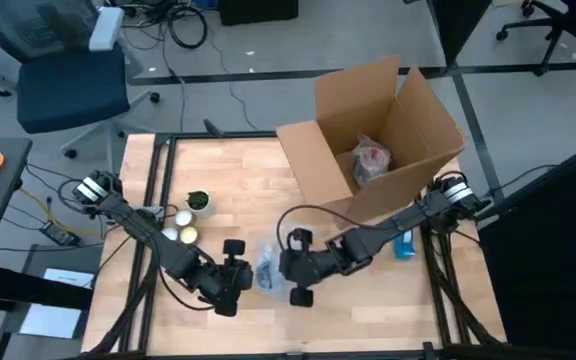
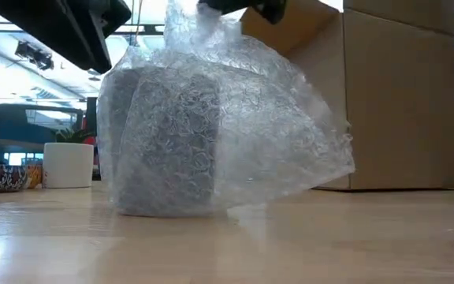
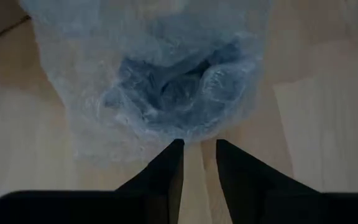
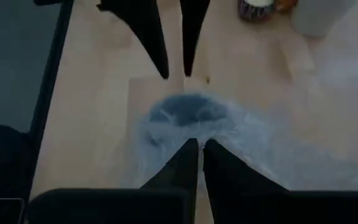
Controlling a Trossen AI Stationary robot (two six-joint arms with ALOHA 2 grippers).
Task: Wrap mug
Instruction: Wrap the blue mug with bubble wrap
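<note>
A grey mug (image 2: 168, 142) stands on the table inside a loose bundle of clear bubble wrap (image 1: 266, 268). The wrap spreads out toward the box side (image 2: 306, 150). My right gripper (image 4: 199, 143) comes from the right and is shut on the wrap above the mug's mouth. My left gripper (image 3: 199, 143) is on the bundle's other side, open by a narrow gap, with its tips at the wrap's edge and nothing between them. It also shows in the right wrist view, my left gripper (image 4: 176, 65). My right gripper pinches the bubble wrap between its two fingers at the bunched part over the mug's mouth (image 4: 185, 121). It comes slanting down from the table's right side. The wrap rises to a peak (image 2: 181, 16) at the fingers, and the bundle's bottom rests on the table.
An open cardboard box (image 1: 368, 140) with a wrapped item inside stands at the far right. A small plant pot (image 1: 198, 201) and two white cups (image 1: 183, 225) sit left of the bundle. A blue object (image 1: 405, 245) lies by the box.
</note>
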